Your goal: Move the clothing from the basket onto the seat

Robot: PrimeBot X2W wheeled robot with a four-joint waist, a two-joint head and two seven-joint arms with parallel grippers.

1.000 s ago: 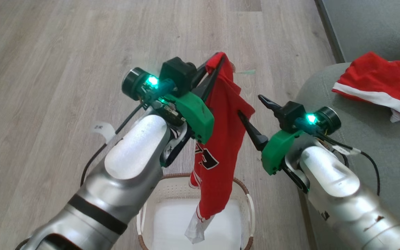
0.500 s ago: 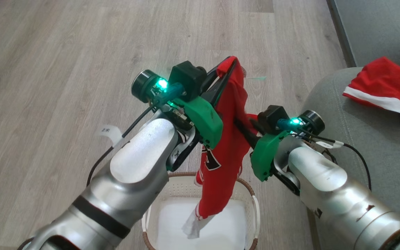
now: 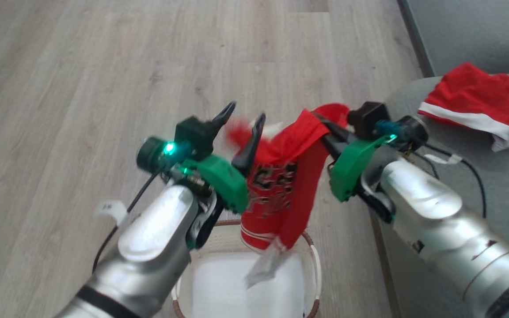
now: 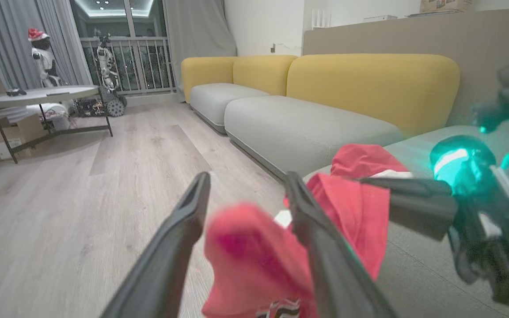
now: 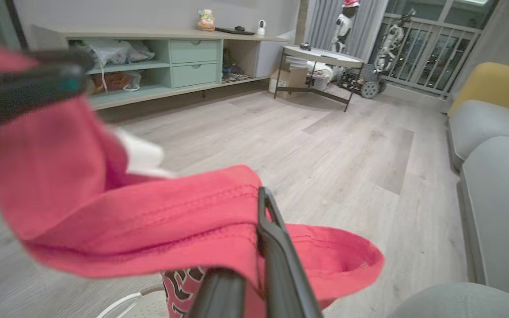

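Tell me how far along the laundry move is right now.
Done: the first red garment lies on the seat. In hand: the second red garment hangs over the basket, pinched by the shut right gripper, with the left gripper open beside it. Left: carry that piece over to the seat and let go. No other red fabric shows in the basket's visible part.
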